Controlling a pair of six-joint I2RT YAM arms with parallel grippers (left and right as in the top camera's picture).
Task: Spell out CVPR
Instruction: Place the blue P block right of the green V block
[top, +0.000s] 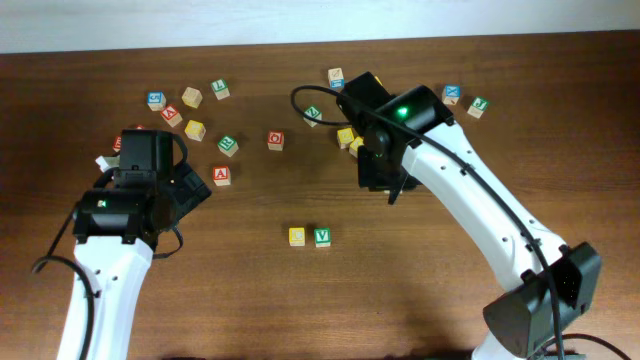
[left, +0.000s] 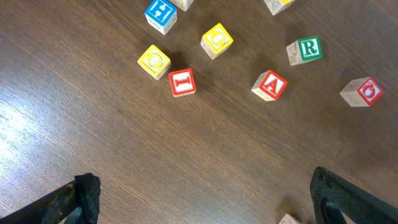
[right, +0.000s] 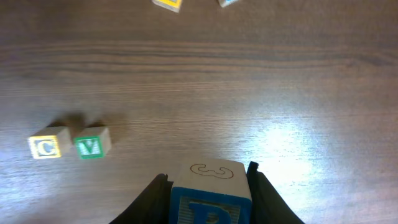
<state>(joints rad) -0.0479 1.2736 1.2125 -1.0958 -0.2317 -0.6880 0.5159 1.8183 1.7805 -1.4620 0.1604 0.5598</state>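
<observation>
Overhead: C (top: 297, 236) and V (top: 322, 237) sit just beside each other mid-table (top: 430, 300), in reading order; I judge the gap right of V is meant for P. R (top: 228, 145) lies among loose cubes, upper left.

Left wrist: left gripper (left: 205, 198) spread wide, empty; R well ahead.

Right wrist: right gripper (right: 210, 186) clamps P (right: 208, 211), right of V, probably lifted. Dark wood grain, glare patch. Room unseen.
</observation>
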